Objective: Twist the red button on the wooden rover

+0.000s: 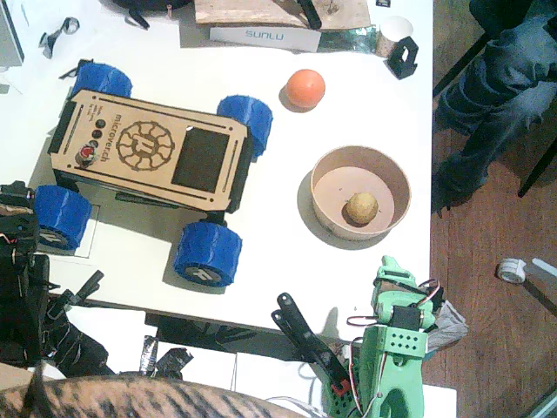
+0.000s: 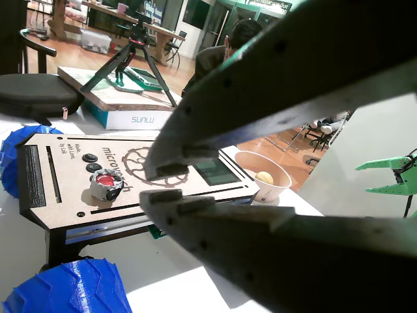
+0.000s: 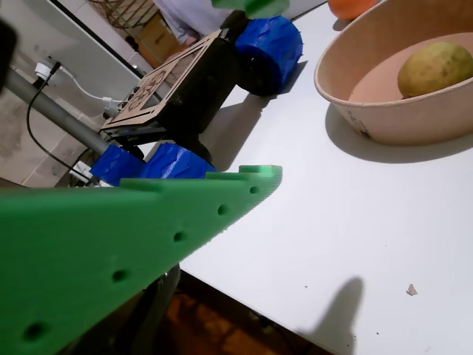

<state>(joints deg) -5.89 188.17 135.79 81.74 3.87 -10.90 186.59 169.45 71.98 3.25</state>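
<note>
White table (image 1: 365,287): wooden rover (image 1: 148,148) lettered "microvertch"; box (image 1: 265,37) reads "SUNLU".

The black left arm (image 1: 22,287), at the frame's lower left, carries thin wires. The bright green printed right arm (image 1: 392,357), at the lower right, shows screw holes, black motor blocks and red-and-white cables. In a wrist view its flat green finger (image 3: 133,251) has a ridged tip and a row of holes.

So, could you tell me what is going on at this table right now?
Nothing is being held yet. The wooden rover sits on the white table with its red button untouched. The left gripper, dark, is open and aimed toward that button from the side, short of it. The right gripper, green, rests near the table's edge by a bowl holding a yellowish fruit; an orange ball lies beyond.
</note>
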